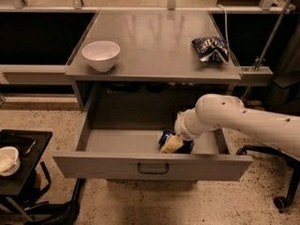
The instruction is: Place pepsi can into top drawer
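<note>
The top drawer (117, 142) is pulled open below the grey table top, and its front panel has a dark bar handle (153, 168). The pepsi can (165, 137), dark blue, lies low inside the drawer towards its right front. My gripper (171, 144) reaches down into the drawer from the right and sits right against the can, partly covering it. The white arm (234, 118) crosses over the drawer's right side.
A white bowl (101, 55) stands on the table top at the left. A wrinkly blue-and-white snack bag (212, 48) lies at the right. A black side table with a white cup (8, 158) stands at the lower left. A chair base (281, 203) is at the lower right.
</note>
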